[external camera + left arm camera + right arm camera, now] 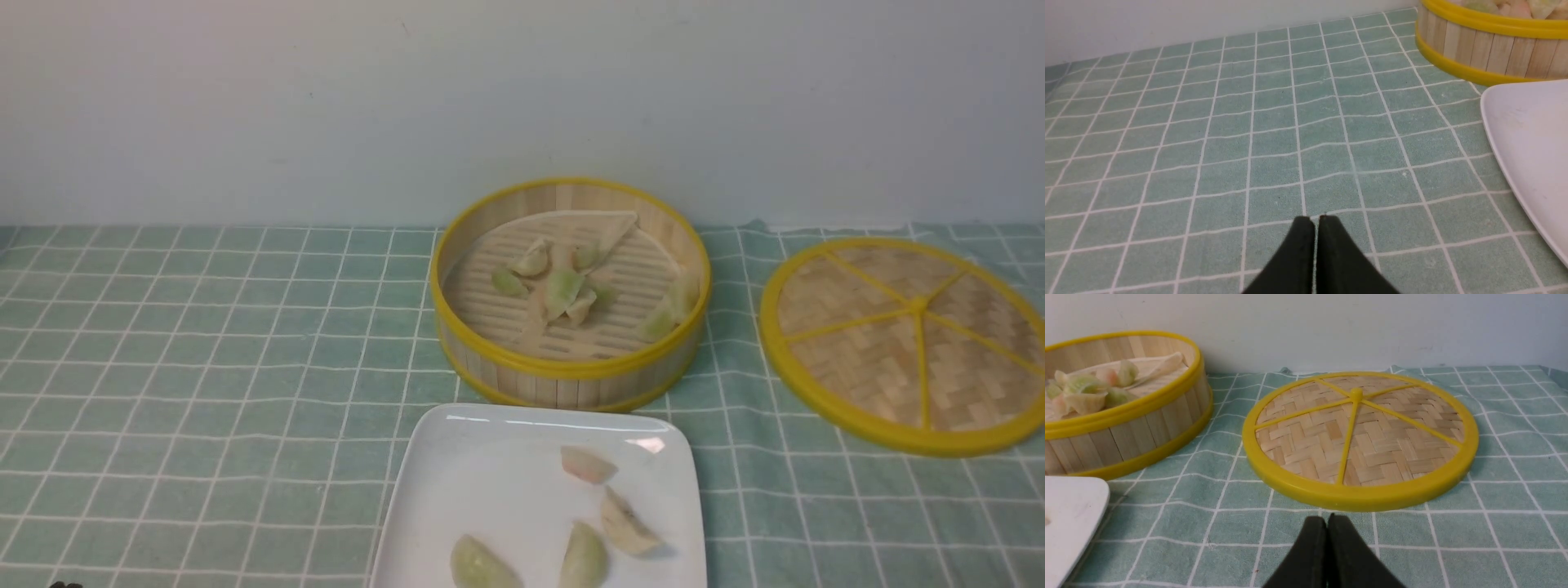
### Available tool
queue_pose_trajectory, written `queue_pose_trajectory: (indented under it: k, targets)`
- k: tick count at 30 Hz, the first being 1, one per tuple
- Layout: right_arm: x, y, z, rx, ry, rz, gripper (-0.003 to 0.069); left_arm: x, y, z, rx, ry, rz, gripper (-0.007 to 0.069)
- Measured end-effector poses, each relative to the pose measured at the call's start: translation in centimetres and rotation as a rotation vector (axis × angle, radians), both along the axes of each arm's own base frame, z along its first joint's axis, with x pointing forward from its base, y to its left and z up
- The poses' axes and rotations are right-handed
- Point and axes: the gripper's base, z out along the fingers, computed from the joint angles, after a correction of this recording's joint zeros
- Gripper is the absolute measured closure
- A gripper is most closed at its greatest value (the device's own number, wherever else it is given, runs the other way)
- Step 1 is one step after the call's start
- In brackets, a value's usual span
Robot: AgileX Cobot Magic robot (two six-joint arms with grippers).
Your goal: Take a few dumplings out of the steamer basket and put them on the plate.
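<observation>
While four dumplings point(625, 523) lie on the white plate point(506, 482), a group of other dumplings point(563, 290) is in the steamer basket point(571, 392), mostly around its middle, with some at its right wall. The basket stands at the far side of the plate. The left gripper point(1316, 222) is clenched with nothing between its tips, over the cloth point(1229, 163) to the left of the plate. The right gripper point(1329, 520) is also clenched and empty, to the right of the plate. Both are apart from all dumplings. To the right of the basket lies the woven lid point(1306, 437), flat on the cloth. The upright wall of the basket stands between its dumplings and the plate.
</observation>
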Motion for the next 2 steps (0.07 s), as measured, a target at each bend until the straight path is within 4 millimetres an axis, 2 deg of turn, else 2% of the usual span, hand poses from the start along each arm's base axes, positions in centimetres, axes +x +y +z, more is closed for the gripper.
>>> queue_pose_trajectory:
  k: [2]
  targets:
    - [0.0, 0.0, 0.0, 0.0, 0.0, 0.0, 0.0673, 0.0, 0.0, 0.0, 0.0, 0.0, 0.0, 0.0631]
